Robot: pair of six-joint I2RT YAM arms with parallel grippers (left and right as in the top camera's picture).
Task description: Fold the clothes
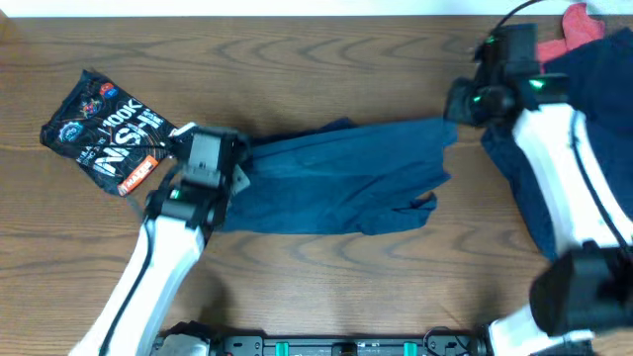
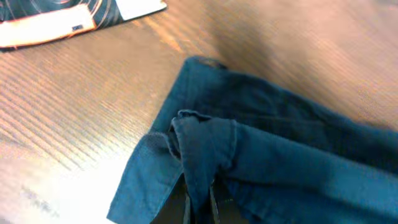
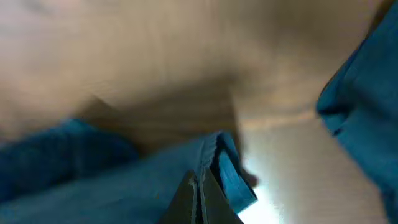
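A blue garment (image 1: 346,173) hangs stretched between my grippers above the middle of the wooden table (image 1: 326,277). My left gripper (image 1: 235,168) is shut on its left end; in the left wrist view a fold of blue cloth (image 2: 205,149) is pinched between the fingers (image 2: 199,202). My right gripper (image 1: 457,107) is shut on the garment's right top corner; in the right wrist view the fingers (image 3: 200,186) clamp the cloth edge (image 3: 227,171).
A black printed snack bag (image 1: 104,131) lies at the far left, close to my left gripper. A pile of dark blue clothes (image 1: 584,99) with a red item (image 1: 574,25) sits at the right, under my right arm.
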